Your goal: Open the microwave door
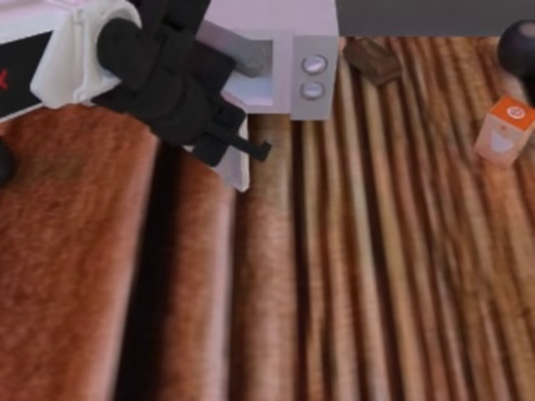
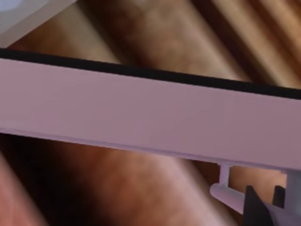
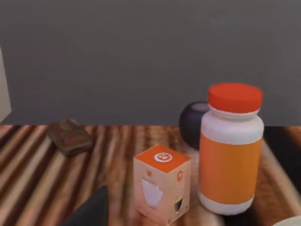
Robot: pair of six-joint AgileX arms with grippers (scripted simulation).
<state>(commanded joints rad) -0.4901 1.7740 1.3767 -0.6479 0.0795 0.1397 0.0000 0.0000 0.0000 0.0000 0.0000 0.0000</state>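
Observation:
The microwave (image 1: pixel 288 50) stands at the table's back middle, with two silver knobs (image 1: pixel 313 77) on its front panel. The microwave door (image 1: pixel 239 171) is swung out toward the front, leaving the grey cavity (image 1: pixel 251 60) showing. My left gripper (image 1: pixel 242 144) reaches in from the back left and sits over the door's free edge. In the left wrist view the door (image 2: pixel 150 113) runs across as a broad pale band. My left gripper (image 2: pixel 268 205) there is shut on the door's bar handle (image 2: pixel 225 194). Only a dark part of my right gripper (image 3: pixel 91 213) shows, at the bottom of the right wrist view.
A brown block (image 1: pixel 372 60) lies right of the microwave. At the back right stand an orange-and-white box (image 1: pixel 506 125) and a dark ball (image 1: pixel 518 43). The right wrist view adds an orange bottle (image 3: pixel 230 150) with a red cap beside the box (image 3: pixel 162 183).

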